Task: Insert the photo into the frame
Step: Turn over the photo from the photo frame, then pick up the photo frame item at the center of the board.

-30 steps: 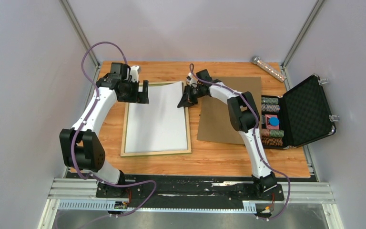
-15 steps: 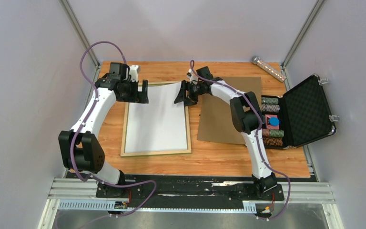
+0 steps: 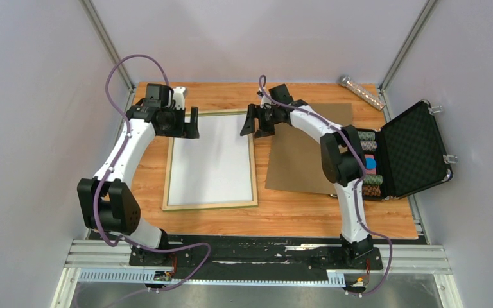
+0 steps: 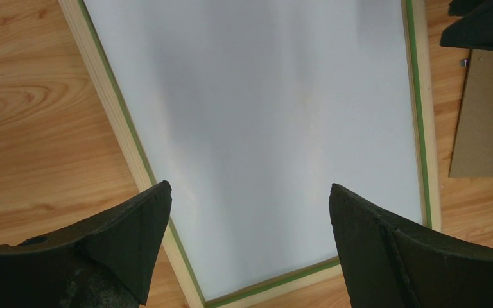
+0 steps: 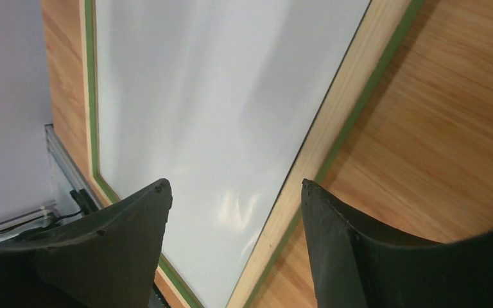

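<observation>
Photo: the photo (image 3: 212,157) lies white side up at centre left of the top view, flat inside the frame (image 3: 210,206), whose pale wooden back faces up with a green line along the inner edges.
Fit: both wrist views show the sheet meeting the rails along its long sides. The far corners sit under the grippers and cannot be checked.
Progress: the photo looks placed, so the main step seems done. What may be left is pressing the far corners home and perhaps covering it with the brown backing board (image 3: 302,154).
Left gripper: the left gripper (image 3: 196,124) is spread wide and grasps nothing, hovering over the frame's upper left corner.
Right gripper: the right gripper (image 3: 249,122) is released, empty between the jaws, over the upper right corner.
Edges: the right rail is just beside the backing board, with only a narrow gap. The far rail is near the tabletop's (image 3: 282,215) far edge.
Open room: bare wood runs left of the frame and below it toward the arm bases.
Right side: an open black case (image 3: 417,151) with poker chips (image 3: 366,179) stands well apart, with a clear tube (image 3: 363,93) at upper right.
</observation>
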Motion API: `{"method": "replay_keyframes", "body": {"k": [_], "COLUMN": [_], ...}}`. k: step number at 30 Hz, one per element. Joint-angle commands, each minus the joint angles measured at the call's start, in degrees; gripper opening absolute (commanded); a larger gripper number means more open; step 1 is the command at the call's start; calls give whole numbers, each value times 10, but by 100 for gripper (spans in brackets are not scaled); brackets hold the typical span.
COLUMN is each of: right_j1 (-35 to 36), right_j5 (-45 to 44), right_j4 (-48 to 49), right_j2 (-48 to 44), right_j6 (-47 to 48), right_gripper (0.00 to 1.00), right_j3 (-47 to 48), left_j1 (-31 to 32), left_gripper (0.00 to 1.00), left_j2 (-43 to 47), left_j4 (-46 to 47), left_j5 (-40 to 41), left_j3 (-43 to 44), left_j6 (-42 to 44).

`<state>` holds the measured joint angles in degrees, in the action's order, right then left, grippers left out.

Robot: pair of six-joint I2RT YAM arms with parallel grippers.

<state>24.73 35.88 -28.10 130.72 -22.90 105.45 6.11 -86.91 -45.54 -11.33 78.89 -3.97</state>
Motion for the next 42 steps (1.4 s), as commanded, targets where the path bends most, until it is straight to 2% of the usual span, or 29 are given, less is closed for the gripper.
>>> {"method": "replay_keyframes", "body": {"k": [1, 9, 11, 15, 23, 32, 42], "right_j1": [2, -2, -12, -72, -224, -371, -467], "right_j5": [-94, -231, -244, -224, -135, -106, -58], "right_j4": [-7, -6, -3, 3, -1, -22, -31], "right_j2": [-109, -274, -310, -405, -559, -641, -570], "right_j6": [84, 187, 191, 206, 226, 256, 268], "right_gripper": [73, 77, 82, 88, 87, 86, 81], "right_j3": [-43, -195, -231, -305, -408, -497, -523], "left_j1": [-5, -5, -5, 9, 138, 233, 286], "left_gripper": [100, 100, 100, 100, 100, 100, 100], "left_j2": [35, 77, 92, 112, 88, -94, -312], "left_j4": [17, 35, 51, 82, 143, 185, 198], "left_j5": [13, -33, -57, -114, -77, -83, -101], "left_j3": [3, -19, -34, -51, -39, 58, 193], "left_j6": [16, 31, 30, 20, 25, -2, -56]}}
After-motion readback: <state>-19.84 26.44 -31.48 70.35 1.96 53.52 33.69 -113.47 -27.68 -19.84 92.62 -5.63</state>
